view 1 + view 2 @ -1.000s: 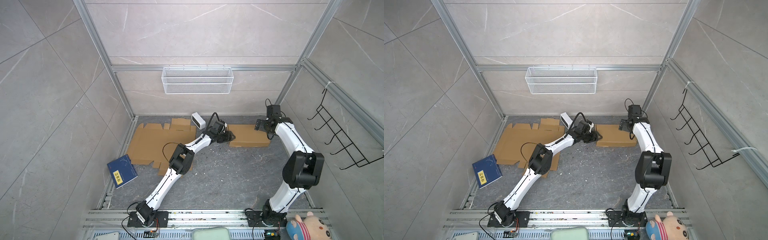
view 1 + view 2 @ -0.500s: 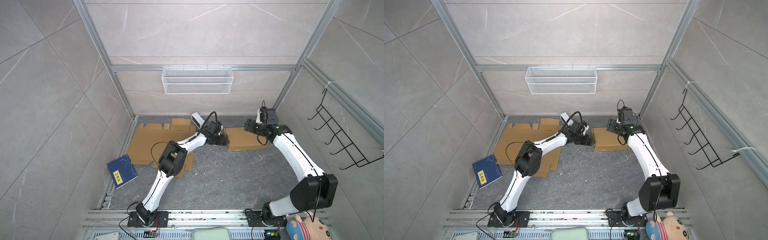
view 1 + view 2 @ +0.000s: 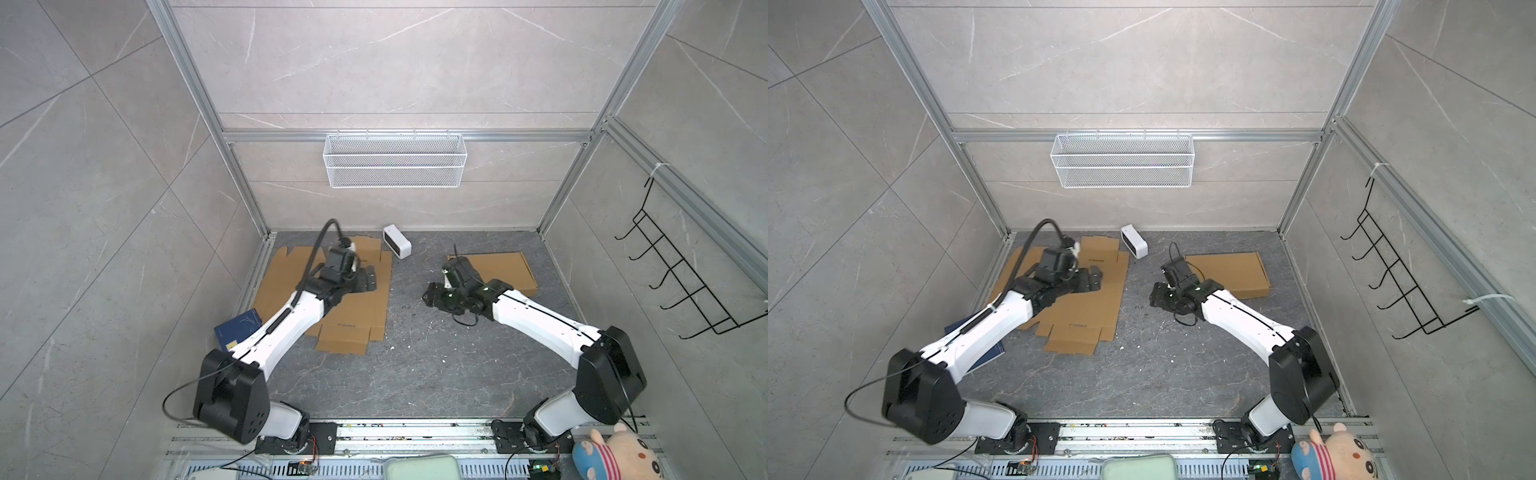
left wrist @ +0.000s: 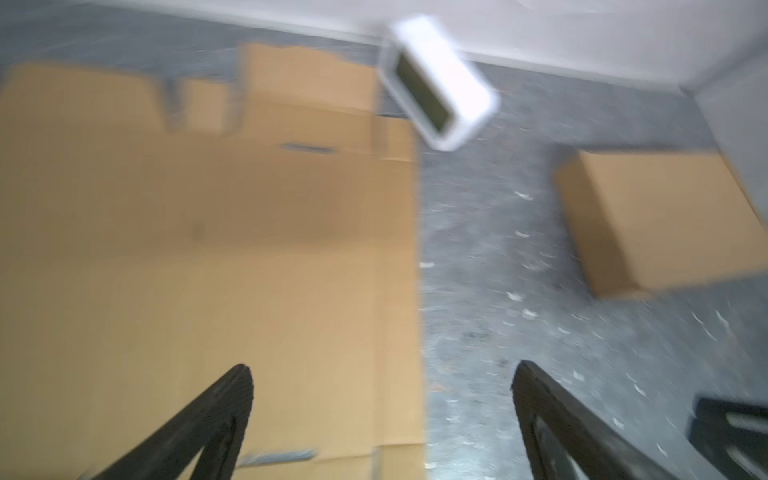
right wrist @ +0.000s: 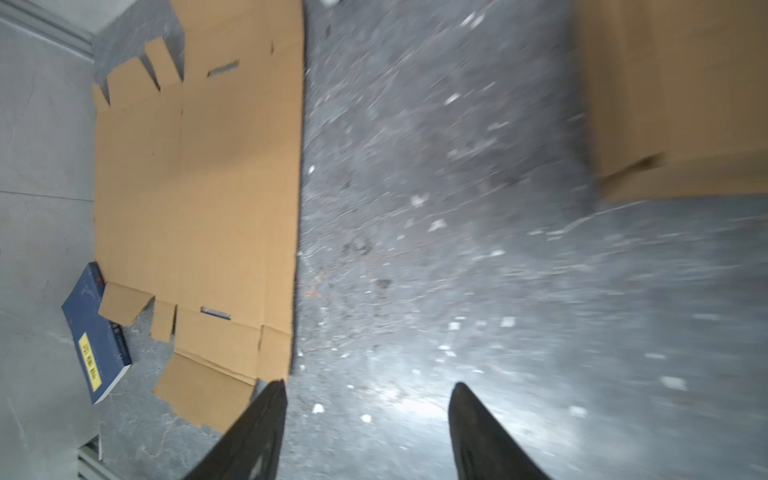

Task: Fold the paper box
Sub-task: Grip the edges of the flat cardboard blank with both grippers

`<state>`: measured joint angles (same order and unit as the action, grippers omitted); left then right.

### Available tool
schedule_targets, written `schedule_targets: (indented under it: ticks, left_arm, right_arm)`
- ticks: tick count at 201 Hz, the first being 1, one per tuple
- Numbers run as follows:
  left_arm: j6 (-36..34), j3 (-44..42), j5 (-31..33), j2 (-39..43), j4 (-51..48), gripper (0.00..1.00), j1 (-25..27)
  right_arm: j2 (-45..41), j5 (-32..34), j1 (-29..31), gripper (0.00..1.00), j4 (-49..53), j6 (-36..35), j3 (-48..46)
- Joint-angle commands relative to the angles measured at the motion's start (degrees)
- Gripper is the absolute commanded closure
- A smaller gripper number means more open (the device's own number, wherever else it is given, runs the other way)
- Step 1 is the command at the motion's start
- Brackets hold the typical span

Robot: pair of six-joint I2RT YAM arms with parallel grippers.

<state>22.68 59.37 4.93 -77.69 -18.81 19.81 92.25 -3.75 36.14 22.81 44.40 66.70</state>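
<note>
The paper box lies closed and flat, brown, at the back right of the floor; it also shows in both wrist views. A flat unfolded cardboard sheet lies at the left. My left gripper hangs open over that sheet's right edge, with nothing in it. My right gripper is open over bare floor, between the sheet and the box, touching neither.
A white device lies at the back between sheet and box. A blue book sits by the left rail. A wire basket hangs on the back wall, a hook rack on the right wall. A plush toy sits front right.
Both grippers have drawn away from the paper box. The left one went left over the flat sheet and opened wider. The right one came forward and left, its jaws narrower than before.
</note>
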Motion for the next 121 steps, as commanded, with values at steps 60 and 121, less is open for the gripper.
schedule_targets:
  ticks: [60,121]
  left_arm:
    - [8.8,-14.0,-10.4,0.7,11.3,0.19,-13.2]
    - [13.7,-18.0,-12.0,-5.5,18.2,0.31,-14.4]
  right_arm:
    - [21.1,-2.9,6.2,0.42,-10.0,11.2,12.5]
    - [30.1,-7.5,6.2,0.41,-12.2,11.6,18.0]
